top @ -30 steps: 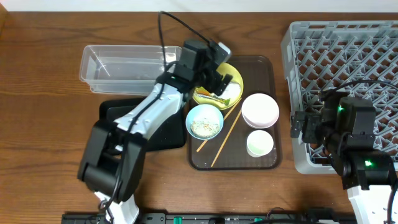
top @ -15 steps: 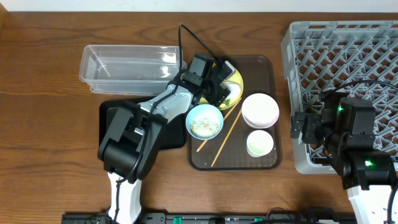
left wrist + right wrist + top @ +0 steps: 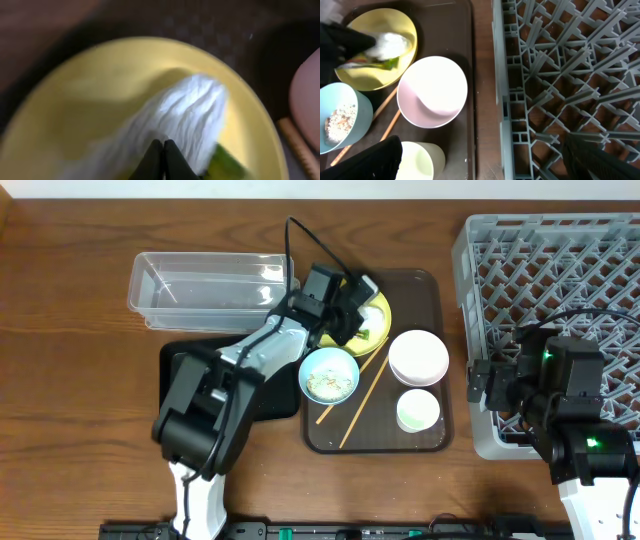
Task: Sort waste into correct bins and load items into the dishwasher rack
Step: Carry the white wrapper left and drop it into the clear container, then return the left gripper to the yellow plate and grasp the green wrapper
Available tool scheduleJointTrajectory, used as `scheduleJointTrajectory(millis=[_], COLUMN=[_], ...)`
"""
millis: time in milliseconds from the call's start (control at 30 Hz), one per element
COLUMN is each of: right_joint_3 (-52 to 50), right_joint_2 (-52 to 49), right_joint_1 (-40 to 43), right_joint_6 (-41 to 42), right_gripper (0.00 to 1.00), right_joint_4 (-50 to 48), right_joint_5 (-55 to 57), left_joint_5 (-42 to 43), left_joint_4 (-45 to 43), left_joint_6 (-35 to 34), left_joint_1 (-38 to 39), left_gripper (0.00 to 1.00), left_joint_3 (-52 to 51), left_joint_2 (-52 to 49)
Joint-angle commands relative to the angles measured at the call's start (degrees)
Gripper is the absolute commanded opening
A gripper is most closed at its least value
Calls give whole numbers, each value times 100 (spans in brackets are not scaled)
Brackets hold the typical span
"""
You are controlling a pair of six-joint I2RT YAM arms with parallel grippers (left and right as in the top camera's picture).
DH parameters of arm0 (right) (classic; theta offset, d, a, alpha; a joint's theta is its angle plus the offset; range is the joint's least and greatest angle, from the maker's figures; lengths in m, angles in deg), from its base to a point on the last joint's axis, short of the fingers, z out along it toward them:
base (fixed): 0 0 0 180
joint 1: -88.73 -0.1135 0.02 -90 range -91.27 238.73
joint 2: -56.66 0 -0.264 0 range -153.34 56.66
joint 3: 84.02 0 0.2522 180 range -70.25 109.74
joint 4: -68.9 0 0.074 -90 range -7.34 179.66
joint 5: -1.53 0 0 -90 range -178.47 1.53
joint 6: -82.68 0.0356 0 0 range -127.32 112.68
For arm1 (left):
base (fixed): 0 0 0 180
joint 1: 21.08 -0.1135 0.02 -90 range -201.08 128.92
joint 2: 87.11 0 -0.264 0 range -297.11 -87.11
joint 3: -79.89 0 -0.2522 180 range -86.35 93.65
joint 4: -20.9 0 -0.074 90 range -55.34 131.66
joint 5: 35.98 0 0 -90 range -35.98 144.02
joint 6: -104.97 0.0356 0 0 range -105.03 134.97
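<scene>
My left gripper [image 3: 352,320] is down on the yellow plate [image 3: 380,306], shut on the crumpled green-and-white wrapper [image 3: 192,107]; its black fingertips [image 3: 163,146] meet in the white folds. The light-blue bowl [image 3: 329,374] beside the plate holds rice-like scraps [image 3: 328,384]. On the same brown tray are the pinkish-white bowl [image 3: 418,357], the white cup [image 3: 417,411] and the chopsticks [image 3: 362,398]. My right gripper [image 3: 485,160] hangs open over the left edge of the grey dishwasher rack [image 3: 560,270], holding nothing.
The brown serving tray [image 3: 438,288] carries all the dishes. A clear plastic tub [image 3: 205,285] stands at the back left. A black tray [image 3: 180,365] lies in front of it, partly under my left arm. Bare wood shows between tray and rack.
My left gripper came down onto the yellow plate and its jaws closed on the wrapper. The right arm has not moved.
</scene>
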Motion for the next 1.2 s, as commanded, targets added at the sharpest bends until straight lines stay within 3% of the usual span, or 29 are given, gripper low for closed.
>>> scheduleJointTrajectory(millis=[0,267,567,600,633,667,933,1100,1167], right_joint_3=[127,127,127,127,127,127,127,127,129], right_joint_2=[11,11,11,11,11,11,11,11,11], right_joint_1=[-96,-96,-96,-96,-96,-96,-96,-96,-96], right_joint_6=[-81,-81,-81,-81,-81,-81,-81,-79,-79], right_gripper=[99,99,99,99,99,99,99,99,99], right_joint_4=[20,17,20,20,17,20,17,20,20], right_joint_5=[-44,-44,-44,-44,-44,-44,-44,-46,-44], left_joint_5=[-214,-1040,-1145,-1143,-1113,-1054,284,212,50], left_joint_4=[61,870,1102,1113,1130,1163,1543,1731,1768], left_joint_6=[-485,-1403,-1547,-1547,-1547,-1547,-1488,-190,315], left_joint_1=[-164,-896,-1858,-1910,-1941,-1947,-1576,-868,-579], left_gripper=[6,6,7,17,38,48,54,76,76], left_joint_3=[92,92,70,57,39,31,17,13,13], left_joint_2=[741,1751,1888,1884,1882,1882,1869,1738,1626])
